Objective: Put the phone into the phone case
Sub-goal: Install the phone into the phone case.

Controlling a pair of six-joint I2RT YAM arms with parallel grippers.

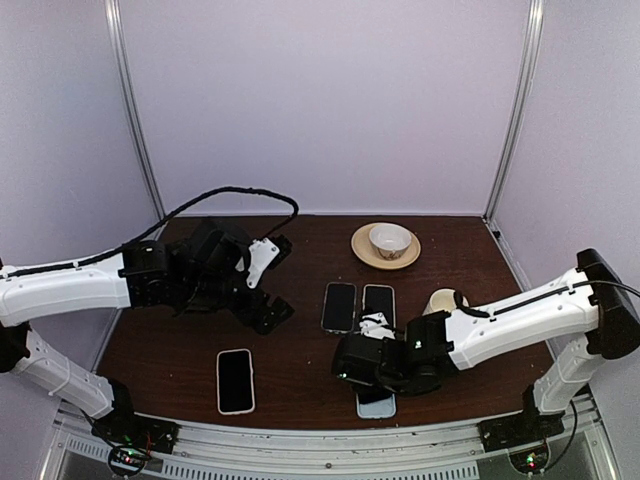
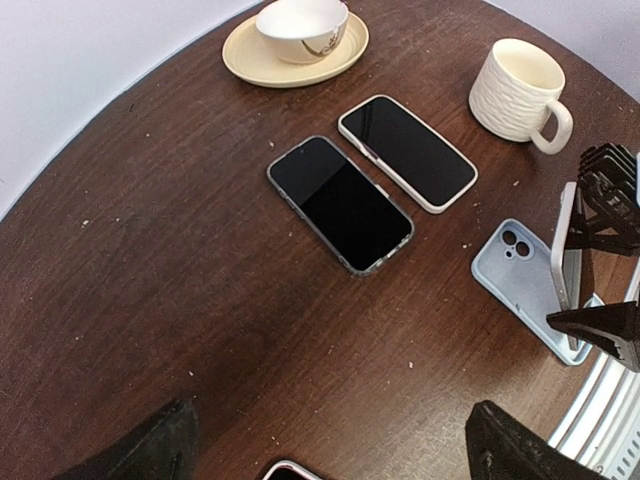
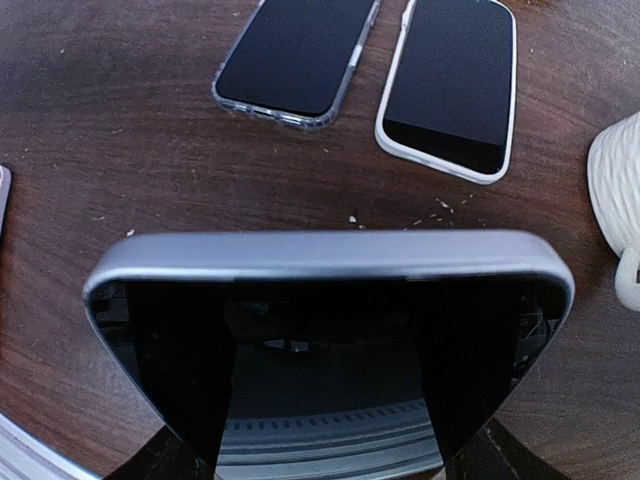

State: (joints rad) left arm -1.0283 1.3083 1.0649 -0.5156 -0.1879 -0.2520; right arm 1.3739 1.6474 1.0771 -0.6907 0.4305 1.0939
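At five o'clock on the table (image 1: 300, 360), hard by the near edge, the light-blue phone case (image 2: 518, 272) lies flat. Right over it the right gripper (image 2: 592, 262) has the phone (image 3: 330, 340) pinched between its fingers, stood up on edge, though I can't tell if it touches the case. A second phone (image 1: 235, 380) lies screen-up at seven o'clock and the left gripper (image 2: 335, 450) hangs near ten o'clock, fingers spread wide on nothing, while further back a clear-cased phone (image 1: 339, 306) and a white-cased phone (image 1: 378, 304) lie side by side mid-table, a white mug (image 2: 515, 85) at three o'clock, a bowl (image 1: 390, 238) on its saucer (image 1: 360, 248) at one o'clock.
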